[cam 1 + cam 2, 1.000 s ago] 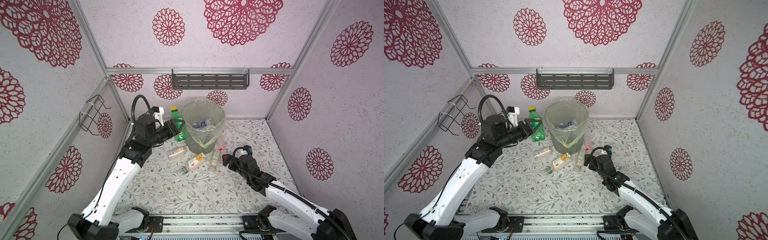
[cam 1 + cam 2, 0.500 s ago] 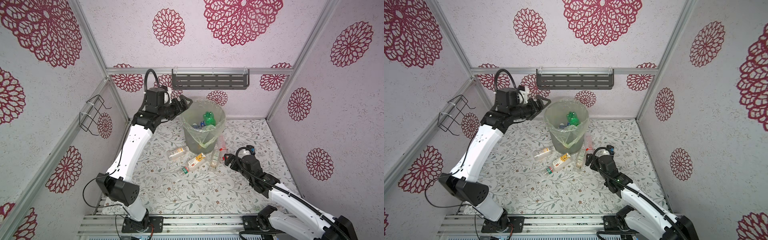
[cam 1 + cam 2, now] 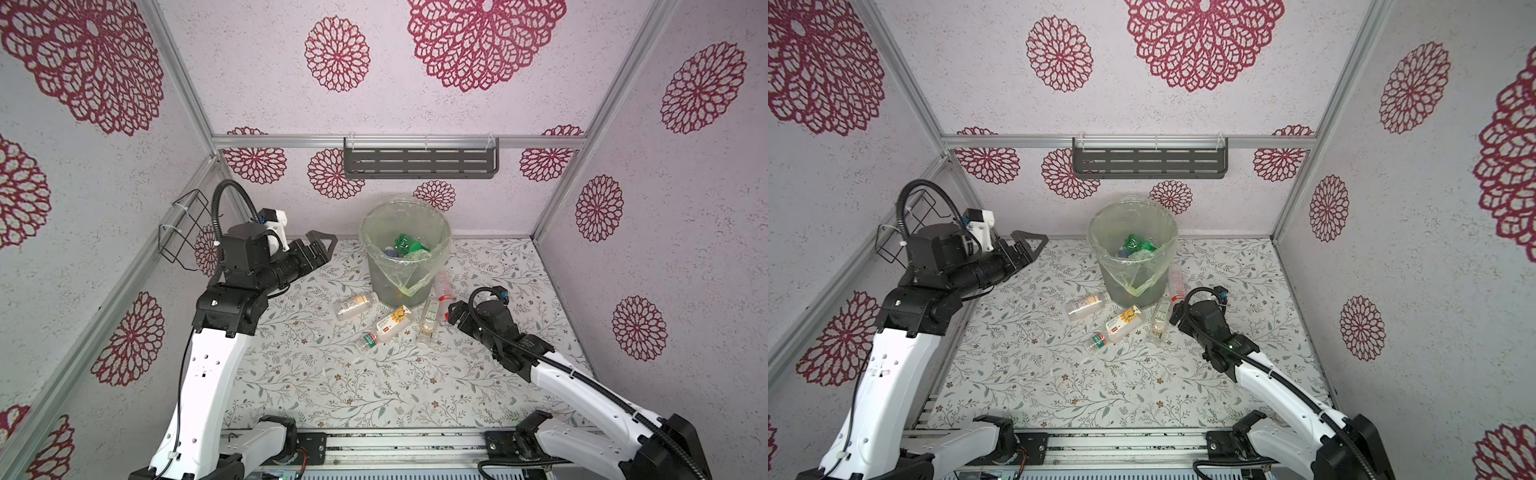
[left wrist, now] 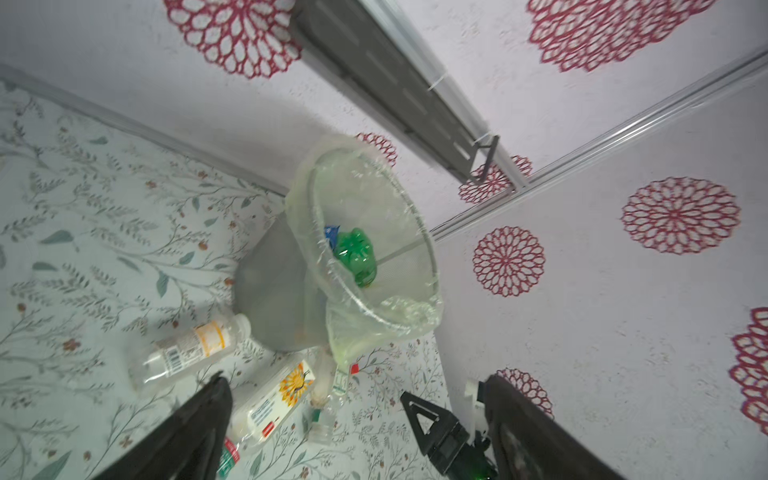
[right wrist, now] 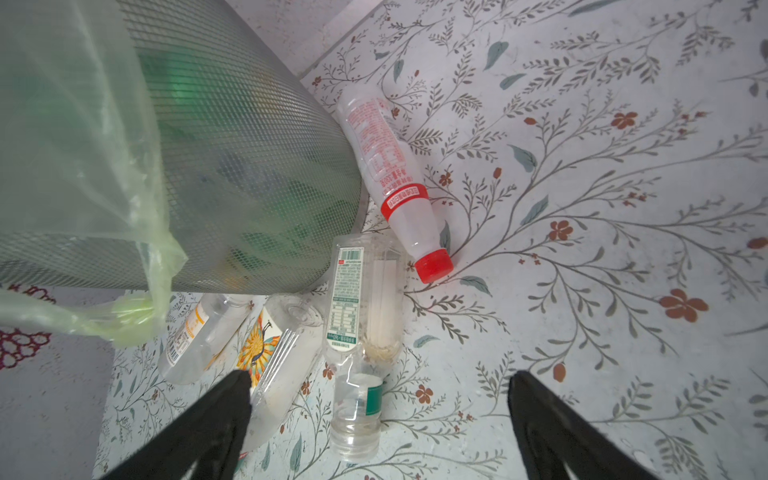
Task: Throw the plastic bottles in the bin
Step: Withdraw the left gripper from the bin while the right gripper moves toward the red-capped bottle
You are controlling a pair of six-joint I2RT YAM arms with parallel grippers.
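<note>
The bin (image 3: 376, 270), a grey mesh bucket with a yellowish liner, stands at the back middle. A green bottle (image 3: 409, 245) lies inside it on top of others. On the floor in front lie several plastic bottles: an orange-labelled one (image 3: 355, 305), a sunflower-labelled one (image 3: 390, 328), a clear green-labelled one (image 5: 357, 332) and a red-capped one (image 5: 395, 178). My left gripper (image 3: 320, 249) hangs open and empty to the left of the bin. My right gripper (image 5: 378, 386) is open above and to the right of the clear green-labelled bottle, not touching.
A grey slotted shelf (image 3: 419, 162) hangs on the back wall above the bin. A black wire basket (image 3: 183, 232) is fixed to the left wall behind my left arm. Patterned walls close in three sides, and a metal rail (image 3: 399, 446) runs along the front.
My left gripper carried the green bottle up to the bin, opened and dropped it in, then drew back left and down. The right arm has barely moved.
</note>
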